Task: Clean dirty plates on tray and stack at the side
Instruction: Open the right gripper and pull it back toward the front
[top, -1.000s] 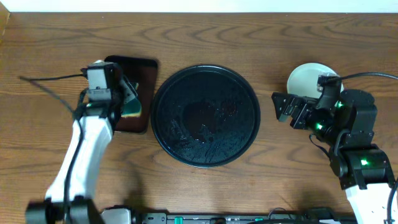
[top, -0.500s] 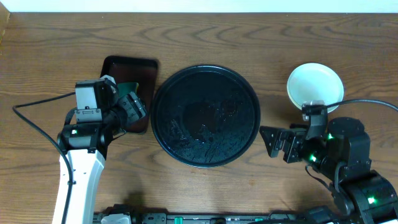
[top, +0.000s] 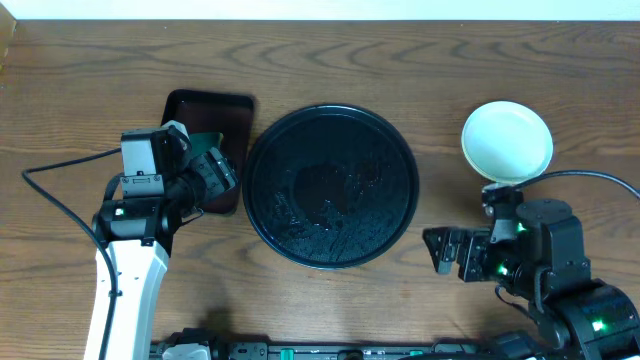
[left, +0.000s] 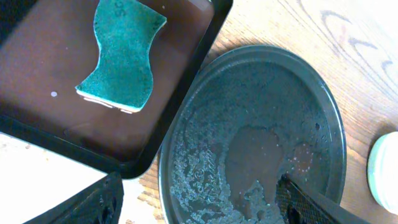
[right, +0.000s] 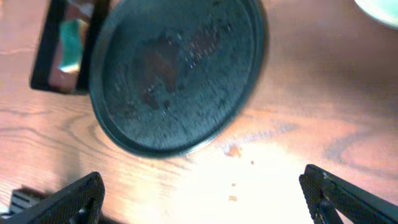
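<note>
The left hand, spread wide, hovers over the brown tray where a green sponge lies. The right hand, also wide, hangs beside the wet black tray. A white plate sits apart.

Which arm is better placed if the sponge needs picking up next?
Left. The left gripper hangs open by the sponge in the brown tray; the right gripper hangs beside the black tray.

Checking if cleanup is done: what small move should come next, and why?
Probably pull both arms back to rest. The black tray holds no plates, a pale plate sits beside it, the sponge lies in the brown tray, and the left gripper and right gripper are open and empty.
</note>
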